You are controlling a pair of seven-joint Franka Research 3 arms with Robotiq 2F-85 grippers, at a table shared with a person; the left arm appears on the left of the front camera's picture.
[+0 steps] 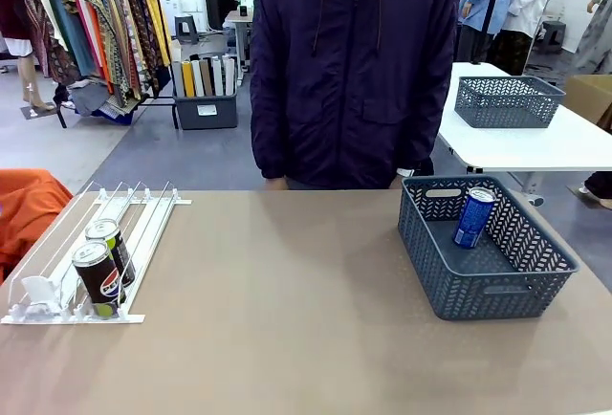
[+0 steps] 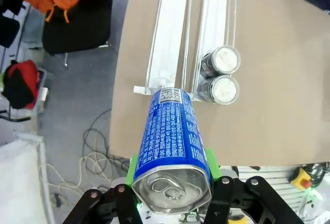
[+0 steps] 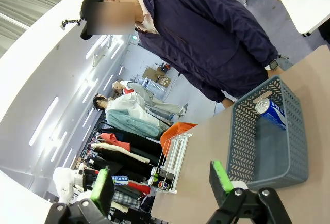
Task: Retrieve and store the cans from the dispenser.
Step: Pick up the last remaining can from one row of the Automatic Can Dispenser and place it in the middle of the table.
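In the left wrist view my left gripper (image 2: 172, 182) is shut on a blue-and-white can (image 2: 172, 141), silver top toward the camera, held high above the near end of the white dispenser (image 2: 167, 38). Two black Pepsi cans (image 2: 223, 60) (image 2: 223, 90) stand in one dispenser lane. The front view shows the dispenser (image 1: 153, 229) at the table's left with these black cans (image 1: 98, 278) (image 1: 111, 241) at its near end. Another blue can (image 1: 473, 216) leans inside the grey basket (image 1: 507, 293) at right. My right gripper (image 3: 162, 180) is open, up in the air, facing the basket (image 3: 247, 146) and its blue can (image 3: 271, 111).
A person in a dark jacket (image 1: 354, 71) stands at the table's far edge. An orange cloth on a chair (image 1: 29, 209) lies left of the table. Behind at right, another table holds a second grey basket (image 1: 507, 99). Bare tabletop (image 1: 287, 300) lies between dispenser and basket.
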